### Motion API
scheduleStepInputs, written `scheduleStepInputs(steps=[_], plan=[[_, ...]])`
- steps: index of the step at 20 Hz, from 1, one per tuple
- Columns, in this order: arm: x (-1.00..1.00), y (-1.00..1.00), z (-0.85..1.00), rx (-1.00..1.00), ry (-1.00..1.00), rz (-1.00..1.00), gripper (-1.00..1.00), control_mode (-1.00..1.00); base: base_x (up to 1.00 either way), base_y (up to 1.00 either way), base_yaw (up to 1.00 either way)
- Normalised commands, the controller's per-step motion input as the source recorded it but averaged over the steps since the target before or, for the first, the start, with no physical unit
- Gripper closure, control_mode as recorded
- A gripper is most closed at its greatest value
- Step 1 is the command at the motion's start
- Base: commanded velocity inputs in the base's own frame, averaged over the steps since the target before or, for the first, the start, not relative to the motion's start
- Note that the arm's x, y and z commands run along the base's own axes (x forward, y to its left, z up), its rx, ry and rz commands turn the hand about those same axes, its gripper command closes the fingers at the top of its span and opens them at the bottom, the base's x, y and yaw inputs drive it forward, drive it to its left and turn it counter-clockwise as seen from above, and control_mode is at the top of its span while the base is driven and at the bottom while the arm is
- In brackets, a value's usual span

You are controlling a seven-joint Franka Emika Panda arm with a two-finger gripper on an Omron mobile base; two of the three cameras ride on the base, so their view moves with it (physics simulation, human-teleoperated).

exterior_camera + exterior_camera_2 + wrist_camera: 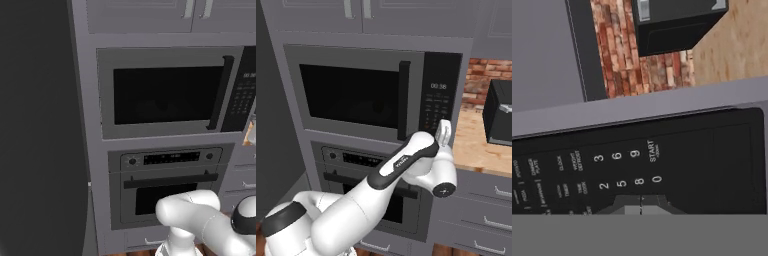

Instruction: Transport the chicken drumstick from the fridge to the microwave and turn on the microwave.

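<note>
Jaws together, nothing between them; gripper [443, 134] raised in front of the microwave's keypad panel [436, 107], near its lower right corner. In the hand view the paired fingertips [641, 206] sit closed at the lower edge, just below the digit keys; whether they touch the panel cannot be told. START key [652, 151] lies up and slightly right of the tips in that view.

Microwave [165, 92]: door shut, dark window, vertical bar handle [404, 100] beside the keypad. Display [438, 86] shows digits. Chicken drumstick: cannot be made out through the dark window.

Below the microwave: oven [167, 182] with knobs and horizontal handle, door closed.

Left of the column: large dark grey fridge [40, 130] surface.

Right and farther back: wooden tabletop [481, 145] carrying a black boxy appliance [498, 112], brick wall [481, 82] behind it.
</note>
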Motion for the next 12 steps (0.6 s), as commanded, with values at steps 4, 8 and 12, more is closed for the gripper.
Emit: scheduleStepInputs(steps=[4, 8, 12], plan=[[0.09, -0.03, 0.0, 0.0, 0.0, 0.0, 1.0, -1.0, 0.0, 0.0, 0.0], [0.1, -0.02, 0.0, 0.0, 0.0, 0.0, 1.0, -1.0, 0.0, 0.0, 0.0], [0.1, -0.08, 0.0, 0.0, 0.0, 0.0, 1.0, -1.0, 0.0, 0.0, 0.0]])
